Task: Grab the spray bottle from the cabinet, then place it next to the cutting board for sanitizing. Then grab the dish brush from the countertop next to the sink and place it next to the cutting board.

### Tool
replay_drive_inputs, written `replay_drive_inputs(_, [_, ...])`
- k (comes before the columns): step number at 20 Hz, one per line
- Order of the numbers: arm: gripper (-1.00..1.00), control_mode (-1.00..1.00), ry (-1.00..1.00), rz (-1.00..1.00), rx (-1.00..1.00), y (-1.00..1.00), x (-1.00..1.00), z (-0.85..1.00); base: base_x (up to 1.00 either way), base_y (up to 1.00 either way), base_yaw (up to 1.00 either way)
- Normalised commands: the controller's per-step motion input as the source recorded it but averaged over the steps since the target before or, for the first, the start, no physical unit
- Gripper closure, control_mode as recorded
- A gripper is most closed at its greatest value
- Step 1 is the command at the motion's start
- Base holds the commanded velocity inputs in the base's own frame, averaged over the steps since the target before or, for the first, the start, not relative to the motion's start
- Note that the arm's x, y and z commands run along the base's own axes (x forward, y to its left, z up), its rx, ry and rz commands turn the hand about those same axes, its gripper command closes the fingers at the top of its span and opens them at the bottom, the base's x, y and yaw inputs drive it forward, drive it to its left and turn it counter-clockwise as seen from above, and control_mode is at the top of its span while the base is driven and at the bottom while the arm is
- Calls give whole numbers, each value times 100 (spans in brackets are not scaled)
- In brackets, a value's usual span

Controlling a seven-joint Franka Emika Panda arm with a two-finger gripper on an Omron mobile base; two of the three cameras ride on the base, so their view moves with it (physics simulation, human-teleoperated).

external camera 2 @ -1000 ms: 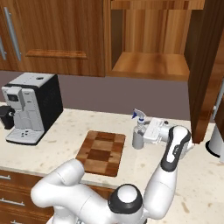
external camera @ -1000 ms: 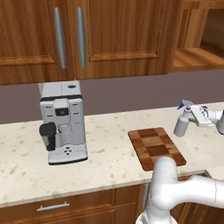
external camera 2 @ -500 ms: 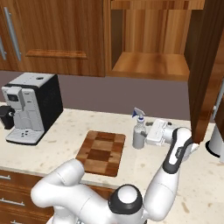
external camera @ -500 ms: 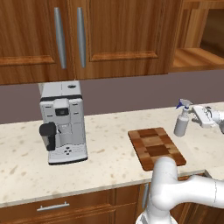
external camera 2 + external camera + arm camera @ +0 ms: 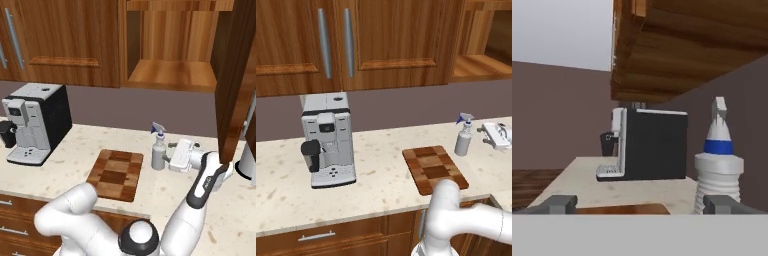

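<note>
Grey bottle (image 5: 158,152) stood upright beside the board (image 5: 115,173). Your gripper (image 5: 171,156) sat just clear of it, fingers spread wide and holding nothing.

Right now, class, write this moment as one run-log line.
phase: first placement done | small pale grey spray bottle: upright on counter beside chequered wooden cutting board | claw: open, clear of bottle | next: probably dish brush

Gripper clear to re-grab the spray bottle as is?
Probably yes. The open gripper sits just beside the upright spray bottle on the countertop, nothing between them; the cutting board lies on the bottle's far side.
</note>
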Motion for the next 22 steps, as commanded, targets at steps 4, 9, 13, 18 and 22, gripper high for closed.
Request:
replay_drive_inputs(4, [-100, -100, -2, -8, -1, 91, -81, 29, 0, 0, 0])
replay_drive_inputs(9, [-100, -100, 0, -14, -1, 94, -79, 30, 0, 0, 0])
replay_drive_inputs(13, [-100, -100, 0, -26, -13, 66, -69, 47, 0, 0, 0])
replay_drive_inputs(18, [-100, -100, 2, -40, -15, 68, -43, 49, 0, 0, 0])
replay_drive_inputs(22, [-100, -100, 22, -38, -13, 16, -26, 96, 0, 0, 0])
